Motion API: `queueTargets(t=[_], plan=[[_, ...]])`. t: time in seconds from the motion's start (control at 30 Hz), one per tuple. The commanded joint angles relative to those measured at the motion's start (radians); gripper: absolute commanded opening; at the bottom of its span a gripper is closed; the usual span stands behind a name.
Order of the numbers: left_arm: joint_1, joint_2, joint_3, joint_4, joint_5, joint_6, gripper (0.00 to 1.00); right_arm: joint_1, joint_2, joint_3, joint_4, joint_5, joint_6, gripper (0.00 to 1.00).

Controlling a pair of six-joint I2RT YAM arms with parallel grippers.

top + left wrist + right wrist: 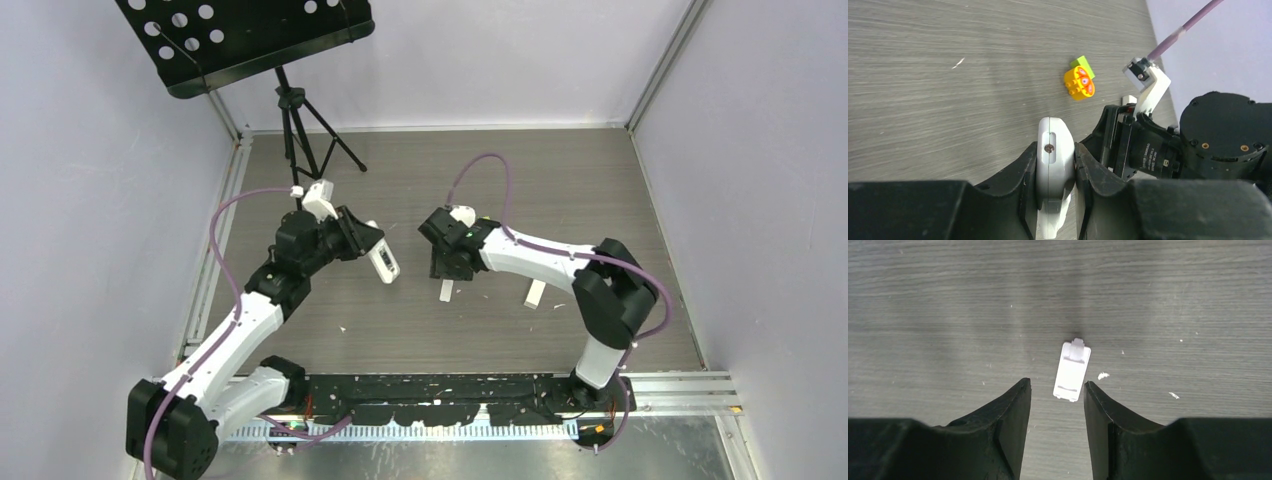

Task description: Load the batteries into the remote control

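My left gripper (372, 248) is shut on a white remote control (384, 263) and holds it above the table. In the left wrist view the remote (1054, 155) sits edge-on between both fingers, with a screw showing on its end. My right gripper (1057, 390) is open and empty, and hovers just above a small white battery cover (1071, 371) that lies flat on the table. The cover (446, 290) shows below the right gripper (447, 268) in the top view. No batteries are in view.
An orange-yellow toy (1079, 84) and a lime-green block (1083, 65) lie on the table beyond the remote. A second white flat piece (535, 293) lies beside the right arm. A black music stand (290, 110) stands at the back left. Small white flecks (1103, 375) dot the wood.
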Motion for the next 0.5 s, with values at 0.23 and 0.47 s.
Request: queueTargets(t=[0.23,0.47], plan=[[0.007,-0.084,-0.058,-0.013,-0.098,0.018,0.00,-0.004,0.130,0.149,-0.086,0.106,0.098,0.35],[0.006,-0.003,-0.193,0.171,-0.052,-0.165,0.00,-0.012,0.166,0.150,-0.093,0.110,0.110,0.39]])
